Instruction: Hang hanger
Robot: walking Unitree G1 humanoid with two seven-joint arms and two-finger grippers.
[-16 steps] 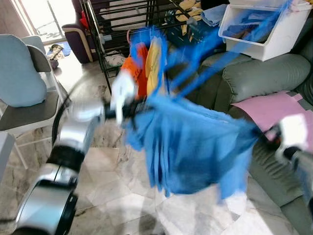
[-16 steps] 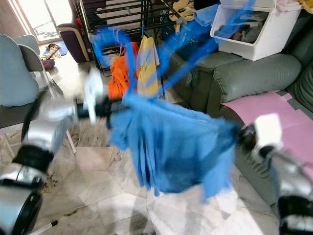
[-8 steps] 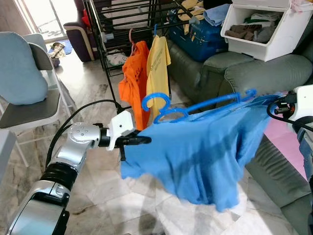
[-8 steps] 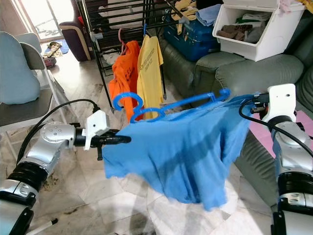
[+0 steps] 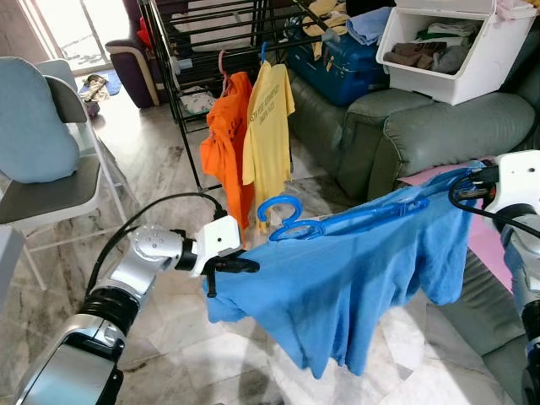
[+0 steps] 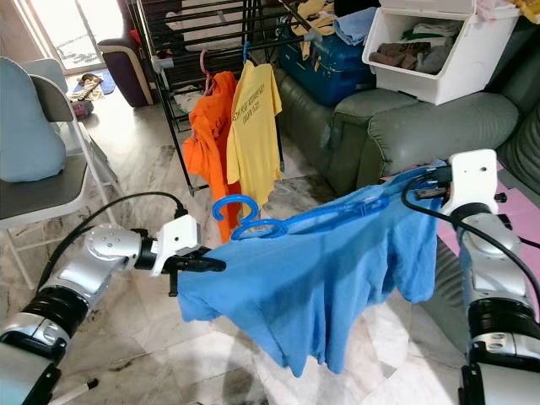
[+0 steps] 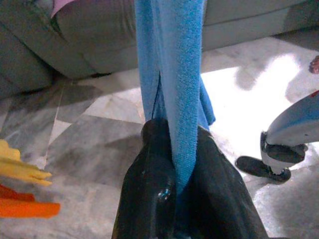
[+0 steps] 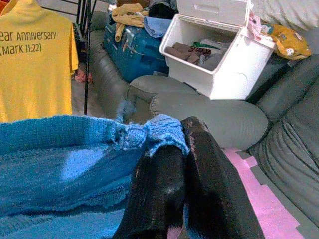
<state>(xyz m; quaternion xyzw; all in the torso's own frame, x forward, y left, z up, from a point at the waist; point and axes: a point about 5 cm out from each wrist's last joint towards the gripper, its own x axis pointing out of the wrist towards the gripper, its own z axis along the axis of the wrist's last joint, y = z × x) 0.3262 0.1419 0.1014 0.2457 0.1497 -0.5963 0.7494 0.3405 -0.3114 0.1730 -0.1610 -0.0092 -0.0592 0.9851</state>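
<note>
Item: blue shirt [image 5: 354, 270] on blue hanger [image 5: 337, 221], stretched between my grippers at centre. Left gripper [image 5: 245, 266] at 9 o'clock, right gripper [image 6: 422, 187] at 3 o'clock, fingers clamped on cloth. Soft, light, likely slippery; I'd grasp the hanger's hook. Rack [image 5: 202, 51] at 11 o'clock.

Blue hanger [image 5: 337, 221] lies tilted on a stretched-out blue shirt [image 5: 354, 278].
</note>
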